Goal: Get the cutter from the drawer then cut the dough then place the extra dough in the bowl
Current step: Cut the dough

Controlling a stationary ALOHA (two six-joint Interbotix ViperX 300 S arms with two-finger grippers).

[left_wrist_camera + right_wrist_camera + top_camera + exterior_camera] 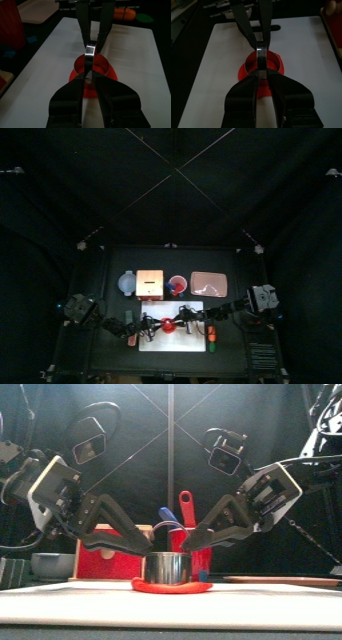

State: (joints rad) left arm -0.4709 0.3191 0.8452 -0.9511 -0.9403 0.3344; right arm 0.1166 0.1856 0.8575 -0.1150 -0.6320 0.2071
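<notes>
A round metal cutter (167, 568) stands upright on a flat red dough disc (171, 587), on the white cutting board (190, 309). My left gripper (159, 536) comes down from the left and my right gripper (189, 541) from the right, and they meet over the cutter's top. In the left wrist view my own jaws close narrowly on the cutter (90, 63) at its near rim. The right wrist view shows the same from the other side of the cutter (260, 62), with dough (276, 67) spreading around it. Each gripper is shut on the cutter's top.
Behind the board stand the blue-grey bowl (127, 283), the wooden box (150, 280), a red cup (178, 283) with knives and the pink tray (211, 283). Orange and green toy foods (211, 336) lie by the board's right end.
</notes>
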